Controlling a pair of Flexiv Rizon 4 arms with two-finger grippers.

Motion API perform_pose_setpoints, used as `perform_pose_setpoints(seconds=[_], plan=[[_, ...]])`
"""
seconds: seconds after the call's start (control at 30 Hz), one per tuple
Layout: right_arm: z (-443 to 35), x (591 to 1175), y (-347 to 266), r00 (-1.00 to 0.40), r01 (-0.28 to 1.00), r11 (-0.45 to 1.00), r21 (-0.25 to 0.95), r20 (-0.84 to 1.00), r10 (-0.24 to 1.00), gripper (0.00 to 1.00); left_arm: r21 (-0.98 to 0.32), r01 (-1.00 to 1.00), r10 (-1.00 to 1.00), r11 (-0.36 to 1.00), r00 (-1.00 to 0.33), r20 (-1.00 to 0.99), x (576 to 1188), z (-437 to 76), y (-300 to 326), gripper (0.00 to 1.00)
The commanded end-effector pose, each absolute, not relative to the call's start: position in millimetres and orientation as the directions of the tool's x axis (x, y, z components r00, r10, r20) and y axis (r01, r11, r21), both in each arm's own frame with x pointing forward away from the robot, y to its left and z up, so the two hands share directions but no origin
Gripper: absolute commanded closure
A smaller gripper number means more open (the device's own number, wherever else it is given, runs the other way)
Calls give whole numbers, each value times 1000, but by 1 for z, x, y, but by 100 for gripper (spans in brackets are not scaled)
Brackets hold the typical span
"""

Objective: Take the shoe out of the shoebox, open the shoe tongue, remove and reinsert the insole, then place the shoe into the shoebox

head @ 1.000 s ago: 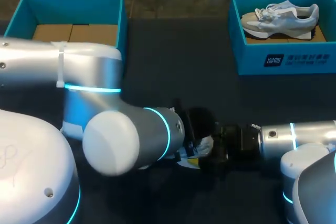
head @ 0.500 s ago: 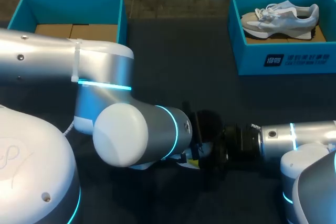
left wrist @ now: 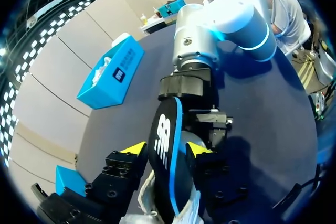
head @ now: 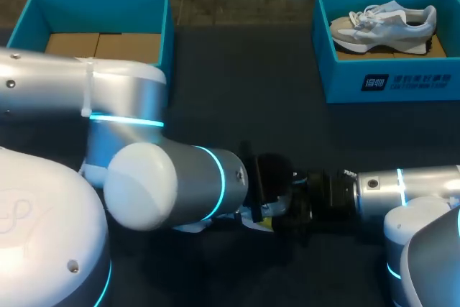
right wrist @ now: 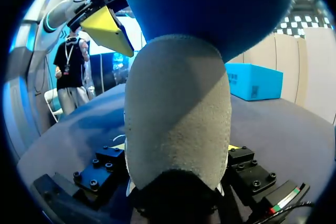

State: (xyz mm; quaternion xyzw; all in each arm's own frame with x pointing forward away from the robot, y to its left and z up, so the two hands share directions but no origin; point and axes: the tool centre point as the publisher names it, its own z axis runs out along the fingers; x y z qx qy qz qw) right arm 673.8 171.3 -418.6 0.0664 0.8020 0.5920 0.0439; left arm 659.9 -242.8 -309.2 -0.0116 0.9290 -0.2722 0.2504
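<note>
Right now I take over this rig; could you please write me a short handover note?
Left hand: part open around insole, lower end in the shoe.
Right hand: shut on shoe.
Left box: no shoe. Right box: second shoe.
Done: shoe out of box. Insole going out or in: cannot tell.
Left: seat insole, return shoe to box.

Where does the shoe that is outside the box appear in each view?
Head view: the shoe is a pale patch between the two arms' wrists.
Left wrist view: the shoe shows pale under the insole.
Right wrist view: the shoe's grey heel fills the middle.
Shared landmark, wrist views: the insole.
</note>
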Motion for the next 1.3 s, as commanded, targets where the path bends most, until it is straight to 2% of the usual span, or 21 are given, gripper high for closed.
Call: perform_pose_setpoints(seconds=[0.03,0.1,0.27,0.37,0.47,0.63,0.73,1.1,1.3], plan=[[-418,674,173,-987,56,294,954,9,159,100,-528,139,-128,838,-891,-436,662,-305,-222,51],[-418,674,173,-987,56,294,954,9,159,100,-525,162,-101,836,-894,-437,661,-305,-219,49],[-418,674,173,-987,56,294,954,9,159,100,-517,191,-79,834,-887,-455,656,-304,-214,35],[-418,674,173,-987,56,294,954,9,159,100,-510,200,-72,837,-883,-464,654,-306,-213,33],[-418,674,173,-987,56,294,954,9,159,100,-502,203,-66,841,-882,-467,654,-310,-216,36],[-418,674,173,-987,56,294,954,9,159,100,-489,203,-58,848,-883,-467,657,-316,-221,47],[-418,674,173,-987,56,294,954,9,159,100,-475,206,-50,856,-880,-472,659,-320,-223,49],[-418,674,173,-987,56,294,954,9,159,100,-457,199,-40,867,-886,-463,668,-330,-228,51],[-418,674,173,-987,56,294,954,9,159,100,-457,200,-38,867,-886,-461,670,-332,-227,55]])
